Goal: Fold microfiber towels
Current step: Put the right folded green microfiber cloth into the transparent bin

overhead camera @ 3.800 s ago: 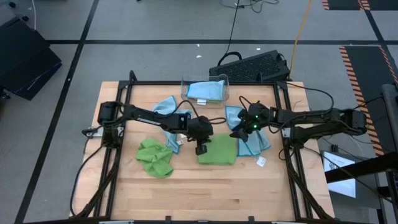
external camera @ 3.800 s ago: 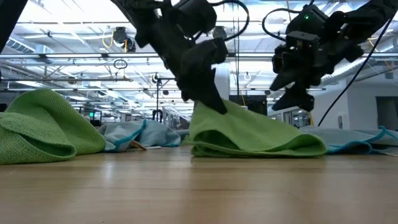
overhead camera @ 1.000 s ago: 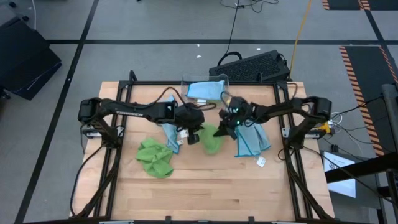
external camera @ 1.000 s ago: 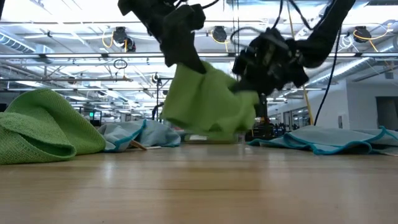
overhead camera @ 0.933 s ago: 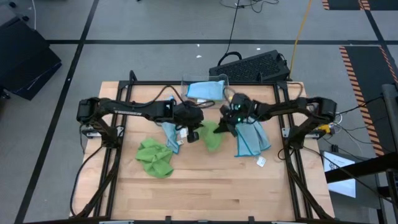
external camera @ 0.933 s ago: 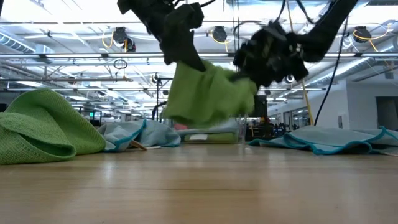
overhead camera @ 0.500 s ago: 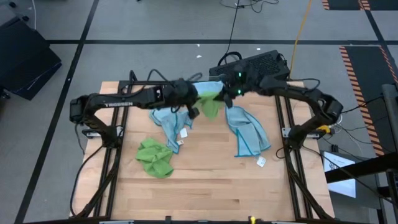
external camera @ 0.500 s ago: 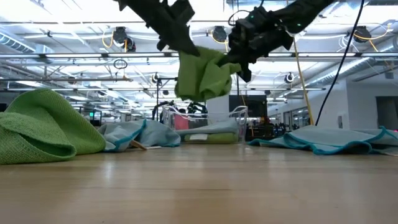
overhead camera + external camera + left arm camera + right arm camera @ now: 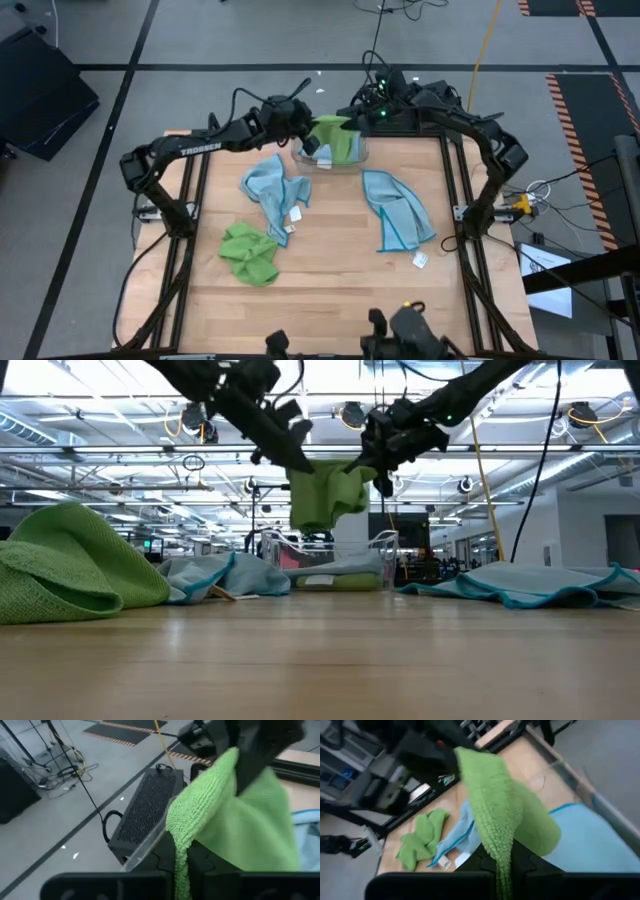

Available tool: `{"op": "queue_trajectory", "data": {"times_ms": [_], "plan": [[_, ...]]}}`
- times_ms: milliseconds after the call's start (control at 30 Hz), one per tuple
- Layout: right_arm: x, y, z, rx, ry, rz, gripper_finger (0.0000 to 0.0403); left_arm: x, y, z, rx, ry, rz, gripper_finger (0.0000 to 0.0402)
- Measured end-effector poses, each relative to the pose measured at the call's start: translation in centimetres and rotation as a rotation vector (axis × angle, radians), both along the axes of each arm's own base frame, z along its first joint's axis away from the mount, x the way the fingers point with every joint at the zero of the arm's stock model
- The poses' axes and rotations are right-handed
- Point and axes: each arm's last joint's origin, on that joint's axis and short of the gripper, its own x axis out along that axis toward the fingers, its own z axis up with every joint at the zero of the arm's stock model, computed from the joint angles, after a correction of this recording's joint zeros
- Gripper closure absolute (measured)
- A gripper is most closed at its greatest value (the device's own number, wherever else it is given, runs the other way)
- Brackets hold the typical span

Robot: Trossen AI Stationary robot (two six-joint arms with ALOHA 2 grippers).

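Over the clear plastic bin (image 9: 362, 150) at the table's far edge: one folded lime green towel (image 9: 334, 138), hanging in the air, pinched at its upper corners by both grippers. Left gripper (image 9: 311, 137): fingers closed tight on the towel's left corner. Right gripper (image 9: 360, 120): fingers closed tight on the opposite corner. In the low view the folded lime green towel (image 9: 325, 496) droops between the two, clear above the bin.

Inside the bin: a light blue towel (image 9: 600, 845), lying under the hanging one.

On the wooden table (image 9: 330, 290):
- crumpled light blue towel (image 9: 272, 190), left of centre, white tag showing;
- light blue towel spread long (image 9: 398, 222), right of centre;
- crumpled lime green towel (image 9: 249, 252), near left;
- small white tag (image 9: 420, 260), lying loose beside the spread towel.

Beyond the table's far edge: a black perforated box (image 9: 145, 810) on the floor.
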Motion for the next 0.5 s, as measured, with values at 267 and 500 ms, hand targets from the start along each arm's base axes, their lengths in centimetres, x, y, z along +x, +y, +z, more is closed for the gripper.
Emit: {"op": "queue_trajectory", "data": {"times_ms": [267, 500], "plan": [[-1.2, -2.3, -1.7, 0.008, 0.086, 0.019, 0.04, -0.4, 2.3, -2.0, -0.102, 0.024, -0.088, 0.0386], [0.1, -2.5, -4.9, 0.041, 0.14, 0.071, 0.0399, -1.0, 3.2, -2.9, -0.141, 0.053, -0.124, 0.039]]}}
